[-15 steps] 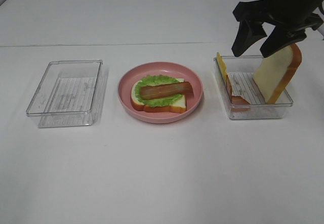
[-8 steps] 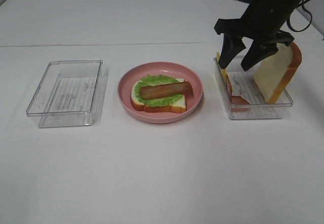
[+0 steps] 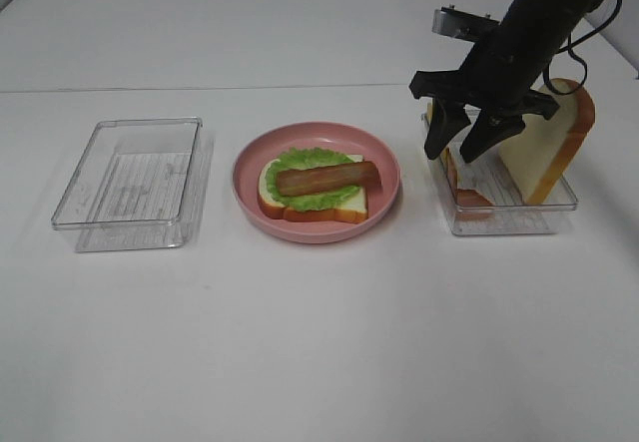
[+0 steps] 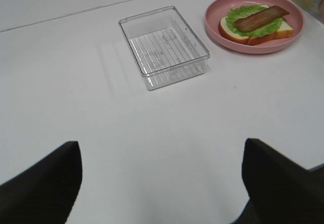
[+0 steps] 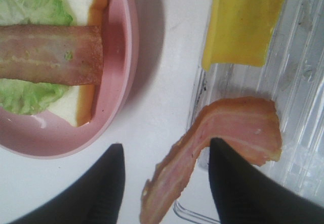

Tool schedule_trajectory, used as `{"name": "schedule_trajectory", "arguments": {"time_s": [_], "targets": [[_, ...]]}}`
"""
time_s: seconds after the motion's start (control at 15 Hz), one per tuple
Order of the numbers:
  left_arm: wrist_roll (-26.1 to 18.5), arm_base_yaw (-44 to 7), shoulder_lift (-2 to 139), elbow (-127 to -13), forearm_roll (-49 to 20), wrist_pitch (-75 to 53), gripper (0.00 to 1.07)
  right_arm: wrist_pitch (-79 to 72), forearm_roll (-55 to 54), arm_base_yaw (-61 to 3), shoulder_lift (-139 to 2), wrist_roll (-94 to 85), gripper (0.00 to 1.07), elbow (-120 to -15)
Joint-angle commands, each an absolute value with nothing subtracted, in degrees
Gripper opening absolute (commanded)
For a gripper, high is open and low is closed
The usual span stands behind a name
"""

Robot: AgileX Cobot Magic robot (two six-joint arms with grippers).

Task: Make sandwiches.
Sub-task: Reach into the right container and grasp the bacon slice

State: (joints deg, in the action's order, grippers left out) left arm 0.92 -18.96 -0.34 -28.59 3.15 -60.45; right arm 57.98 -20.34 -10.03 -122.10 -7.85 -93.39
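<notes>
Sandwich untouched on plate — right jaws lower, narrower, open astride spare bacon — left jaws open.

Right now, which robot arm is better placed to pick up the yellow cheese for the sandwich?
Right. The right gripper hangs open right over the cheese and bacon at the clear box. The left gripper is far off, on the other side of the empty box.
</notes>
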Motion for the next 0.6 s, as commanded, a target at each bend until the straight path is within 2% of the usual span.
{"name": "schedule_trajectory", "arguments": {"time_s": [0.07, 0.6], "targets": [[1.0, -18.7, -1.5, -28.5, 2.7, -59.8, 0.81, 57.6, -19.7, -10.1, -122.4, -7.8, 0.45, -93.7], [1.0, -18.7, -1.5, -28.5, 2.7, -59.8, 0.81, 59.1, -17.9, -10.1, -124.2, -6.4, 0.44, -93.7]]}}
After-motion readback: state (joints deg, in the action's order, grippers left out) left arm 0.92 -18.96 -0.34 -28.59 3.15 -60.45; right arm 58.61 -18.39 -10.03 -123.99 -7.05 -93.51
